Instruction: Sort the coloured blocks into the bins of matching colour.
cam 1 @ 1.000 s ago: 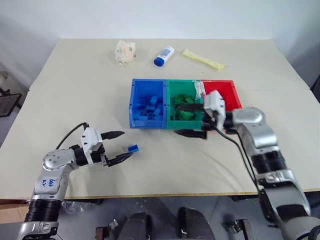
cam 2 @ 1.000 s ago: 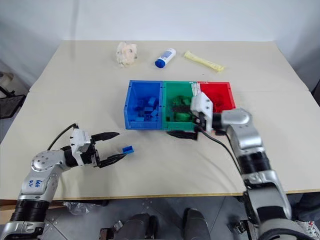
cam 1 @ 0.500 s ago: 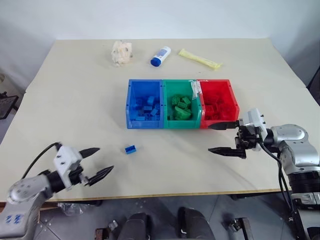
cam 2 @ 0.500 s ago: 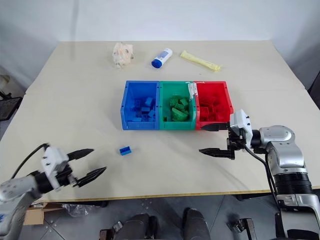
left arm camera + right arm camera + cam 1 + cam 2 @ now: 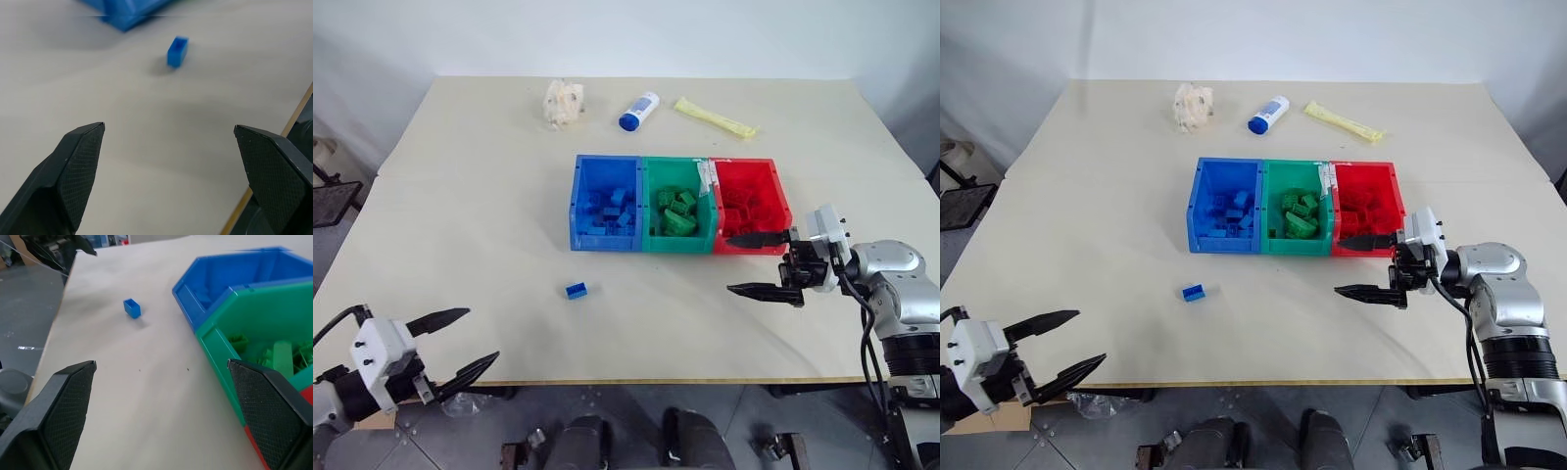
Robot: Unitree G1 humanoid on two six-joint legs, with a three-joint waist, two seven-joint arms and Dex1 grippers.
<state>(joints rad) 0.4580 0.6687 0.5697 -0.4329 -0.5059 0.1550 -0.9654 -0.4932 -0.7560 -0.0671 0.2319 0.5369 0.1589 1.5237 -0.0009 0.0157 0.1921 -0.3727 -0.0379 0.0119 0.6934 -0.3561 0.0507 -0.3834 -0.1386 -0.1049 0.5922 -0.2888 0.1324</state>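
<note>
One small blue block (image 5: 576,290) lies alone on the table, in front of the blue bin (image 5: 604,241). The green bin (image 5: 677,245) and red bin (image 5: 744,163) join it in a row, and each holds blocks of its own colour. My left gripper (image 5: 482,335) is open and empty at the table's front-left edge, well short of the block (image 5: 177,51). My right gripper (image 5: 729,263) is open and empty just in front of the red bin, pointing left toward the block (image 5: 132,308).
At the far side of the table lie a crumpled wrapper (image 5: 561,101), a white bottle with a blue cap (image 5: 637,110) and a yellow packet (image 5: 713,116). The table's front edge (image 5: 636,379) runs close to the left gripper.
My left gripper drew back from beside the blue block to the table's front-left edge. My right gripper moved from over the green bin to the front of the red bin. The block stayed put.
</note>
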